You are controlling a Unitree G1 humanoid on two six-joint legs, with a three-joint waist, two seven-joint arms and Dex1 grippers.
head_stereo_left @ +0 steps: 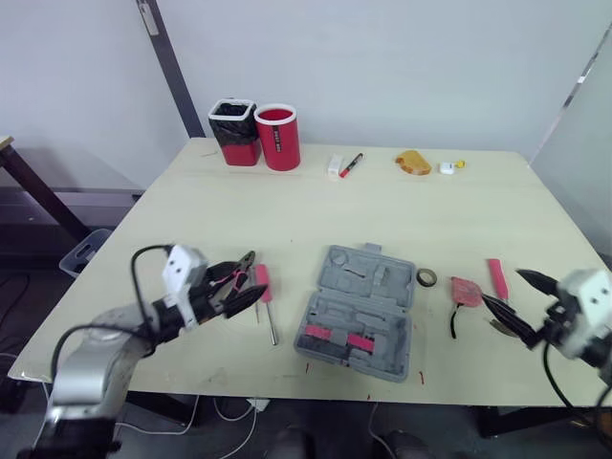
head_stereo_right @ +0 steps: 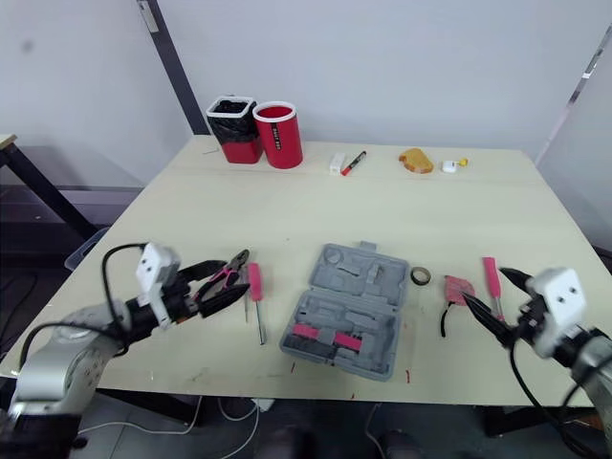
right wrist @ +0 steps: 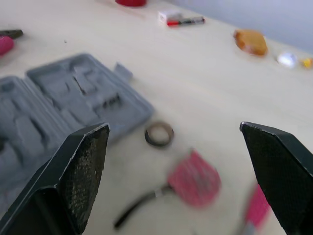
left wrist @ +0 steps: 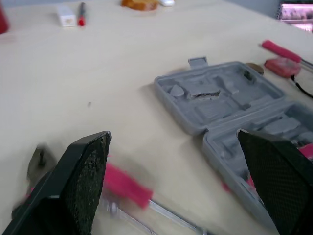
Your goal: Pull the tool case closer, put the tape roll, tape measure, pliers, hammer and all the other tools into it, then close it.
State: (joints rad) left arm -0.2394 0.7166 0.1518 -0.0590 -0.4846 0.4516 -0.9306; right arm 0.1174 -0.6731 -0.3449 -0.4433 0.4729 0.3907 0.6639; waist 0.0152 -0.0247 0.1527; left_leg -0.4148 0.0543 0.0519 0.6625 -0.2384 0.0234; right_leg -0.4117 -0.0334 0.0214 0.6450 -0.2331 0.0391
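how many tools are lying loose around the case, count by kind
tape roll: 1
tape measure: 1
pliers: 1
red-handled tools: 2
total: 5

Tool case at table front centre. Tape roll just right of it, tape measure beyond. Pliers left of case.

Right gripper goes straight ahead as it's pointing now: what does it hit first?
Probably nothing close by: it would pass over the pink tape measure, just ahead of the open right gripper; the tape roll lies beyond it. Depth is unclear.
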